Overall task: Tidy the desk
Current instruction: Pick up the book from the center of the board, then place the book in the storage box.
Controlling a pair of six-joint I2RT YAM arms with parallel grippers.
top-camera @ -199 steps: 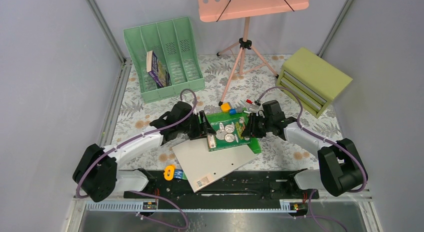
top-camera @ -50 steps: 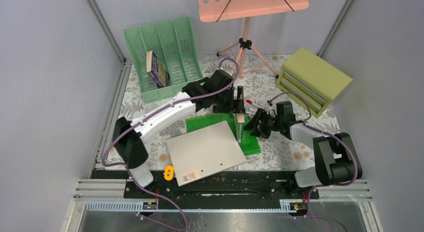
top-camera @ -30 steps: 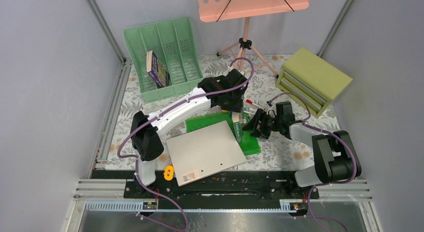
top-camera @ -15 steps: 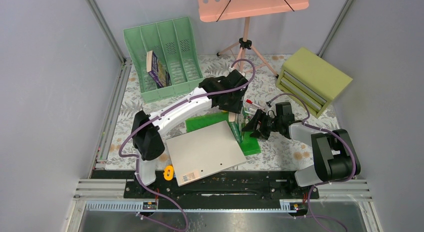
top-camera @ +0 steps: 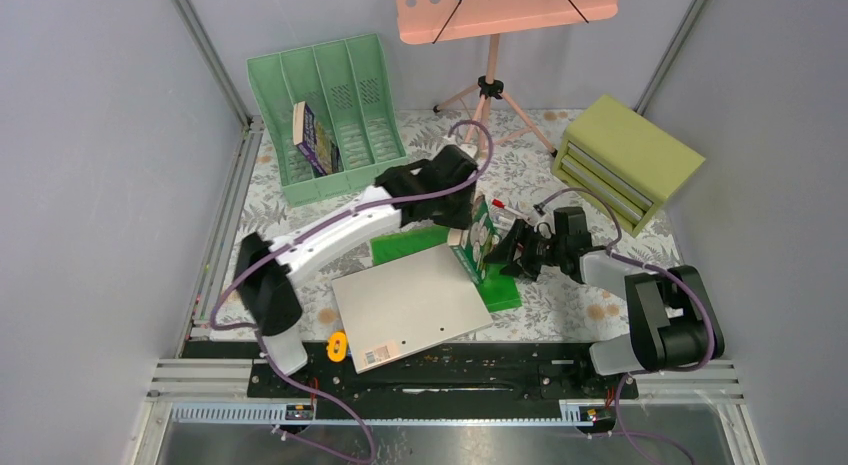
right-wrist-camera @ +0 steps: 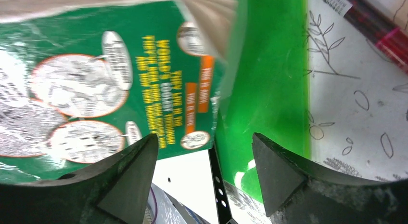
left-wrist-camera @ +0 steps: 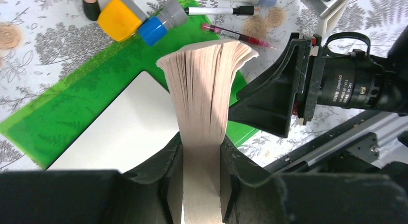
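Green book [top-camera: 478, 235] clamped, tilted, in left pincer [left-wrist-camera: 199, 154] — right pincer [right-wrist-camera: 202, 142] agape beside.

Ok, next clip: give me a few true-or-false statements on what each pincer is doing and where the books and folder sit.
1. The left pincer is clamped on the green-covered book. True.
2. A grey board lies on the green folder. True.
3. The right pincer is shut on the green folder. False: its jaws stand open, gripping nothing.
4. The file rack is empty. False: a purple book leans in one slot.
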